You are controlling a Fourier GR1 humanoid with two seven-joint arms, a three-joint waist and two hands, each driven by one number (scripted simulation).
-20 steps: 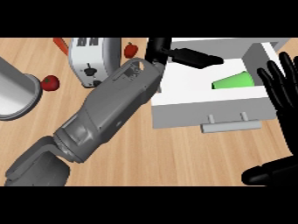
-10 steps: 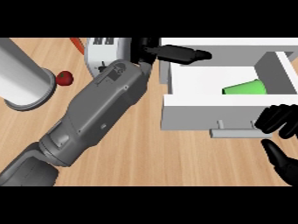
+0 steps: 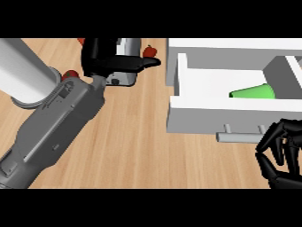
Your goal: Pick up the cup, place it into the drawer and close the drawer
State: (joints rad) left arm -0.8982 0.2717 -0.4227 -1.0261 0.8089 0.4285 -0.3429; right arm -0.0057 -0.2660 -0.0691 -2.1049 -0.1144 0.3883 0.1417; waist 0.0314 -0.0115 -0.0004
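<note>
Green cup (image 3: 253,92) is inside the open white drawer (image 3: 235,107), lying on its side at the drawer's right end, close to the right inner wall. Only part of it shows above the drawer's front panel. Nothing is touching it.

Drawer is pulled out toward the lower edge of the view. Grey bar handle (image 3: 241,137) sits on the front panel, low and toward the right.

Right robot hand (image 3: 289,153) is at the lower right, just in front of the drawer, fingers curled with nothing in them. Its fingertips are right at the handle's right end; cannot tell whether they actually touch it.

Left robot hand (image 3: 114,60) is up at the top centre, well clear of the drawer, with the grey forearm (image 3: 52,128) running diagonally down to the lower left corner. Fingers point up in front of a white appliance (image 3: 128,62) at the back of the counter (image 3: 140,146), thumb sticking out to the right. Cannot tell whether it's gripping the appliance or just sitting in front of it.

Other items: a large white-and-grey cylinder (image 3: 16,73) at the upper left and small red bits (image 3: 150,51) beside the appliance, too hidden to identify. Counter is light wood.
</note>
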